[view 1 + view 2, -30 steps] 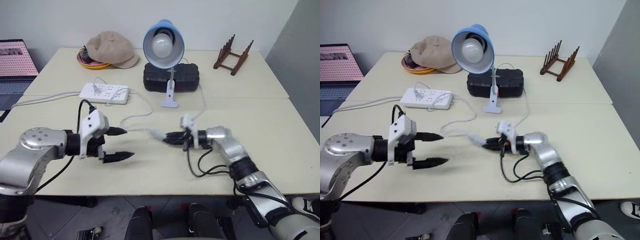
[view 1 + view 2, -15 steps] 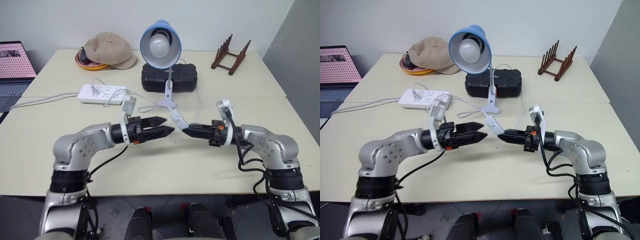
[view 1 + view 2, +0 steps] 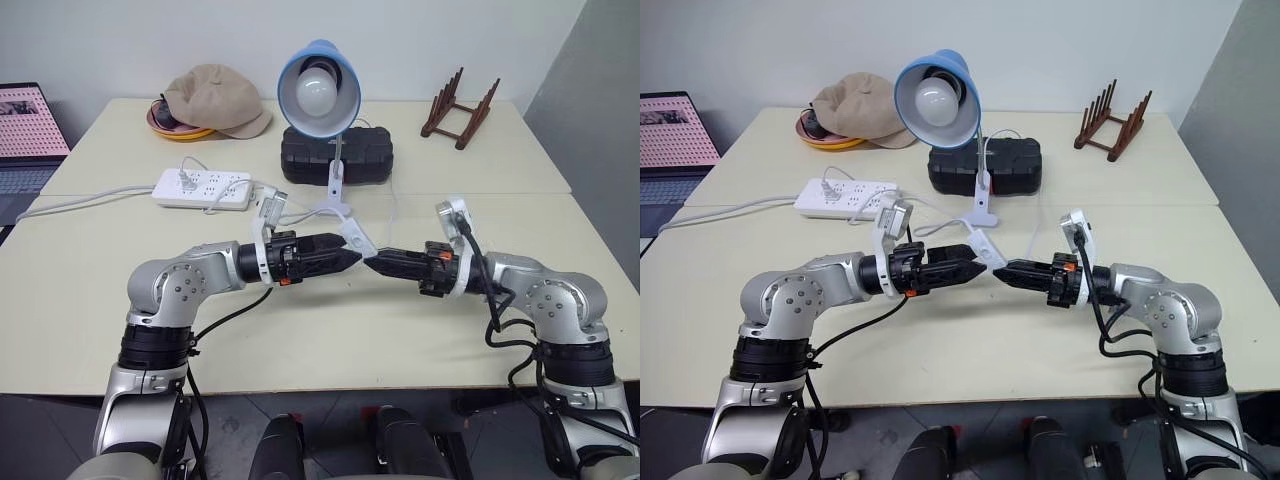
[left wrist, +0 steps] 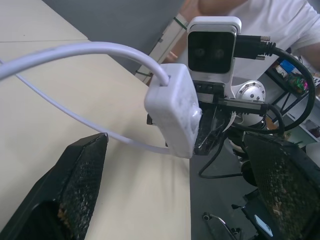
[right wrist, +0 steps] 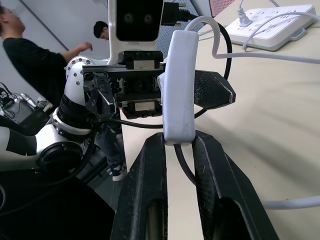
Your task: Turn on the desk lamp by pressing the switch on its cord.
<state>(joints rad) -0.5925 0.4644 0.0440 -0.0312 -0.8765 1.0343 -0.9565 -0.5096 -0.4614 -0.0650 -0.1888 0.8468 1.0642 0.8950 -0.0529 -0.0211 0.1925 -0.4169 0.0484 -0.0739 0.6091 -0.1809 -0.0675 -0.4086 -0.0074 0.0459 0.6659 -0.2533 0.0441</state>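
Two grippers meet tip to tip above the middle of the pale table (image 3: 300,340) in the left eye view, and the switch (image 3: 356,238) sits just at their meeting point, raised off the tabletop. The right gripper (image 3: 375,264) points toward the robot's left with its fingers together, clamped on the lower end of the switch. The left gripper (image 3: 345,256) points the opposite way, its fingers spread to either side of the switch body, with no clear contact visible. The cord (image 3: 310,213) loops from the switch back toward the desk lamp (image 3: 320,95), which stands well behind the grippers in front of a black case (image 3: 370,160); its bulb looks unlit. A white power strip (image 3: 203,187) lies to the left, a tan cap (image 3: 215,97) and a wooden rack (image 3: 462,108) at the far edge.

The right eye view gives the same arrangement, with the switch (image 3: 980,246) tilted between the two sets of fingertips.

The left wrist view shows the wide gap: both textured fingers (image 4: 82,175) stand well apart, and the switch (image 4: 175,115) hangs between them, touching neither, with the right gripper's black tips pinching it from behind.

The right wrist view shows the grip itself: two black fingers (image 5: 147,200) squeeze the bottom end of the upright switch (image 5: 179,87), the cord running out below between them. Two people stand in the background (image 5: 30,60).
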